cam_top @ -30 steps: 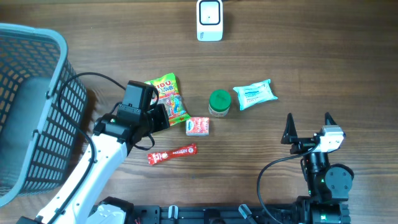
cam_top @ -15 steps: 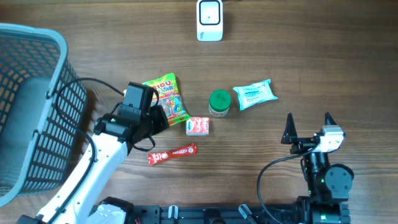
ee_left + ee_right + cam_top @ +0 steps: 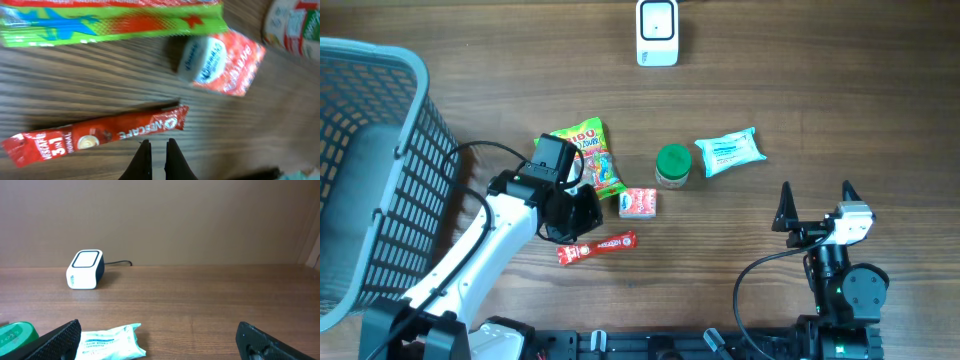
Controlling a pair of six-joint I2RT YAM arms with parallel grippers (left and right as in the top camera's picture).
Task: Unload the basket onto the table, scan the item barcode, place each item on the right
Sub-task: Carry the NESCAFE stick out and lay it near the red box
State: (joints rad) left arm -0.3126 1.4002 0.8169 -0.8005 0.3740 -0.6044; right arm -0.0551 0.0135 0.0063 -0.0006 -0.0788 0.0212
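Left gripper (image 3: 159, 150) — fingers pressed together, empty — sits just short of the Nescafe sachet (image 3: 100, 135), lying crosswise; right gripper (image 3: 817, 192) spread, well apart.

Left arm (image 3: 485, 245) white w/ blk joints & blk cables; right hand (image 3: 816, 187) blk w/ pointed fingers (image 3: 785, 210)

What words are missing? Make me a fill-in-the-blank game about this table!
The jar has a ____ lid.
The red stick reads ____.
The left gripper has its jaws ____.
The right gripper has its jaws ____.
Missing words: green; Nescafe; shut; open.
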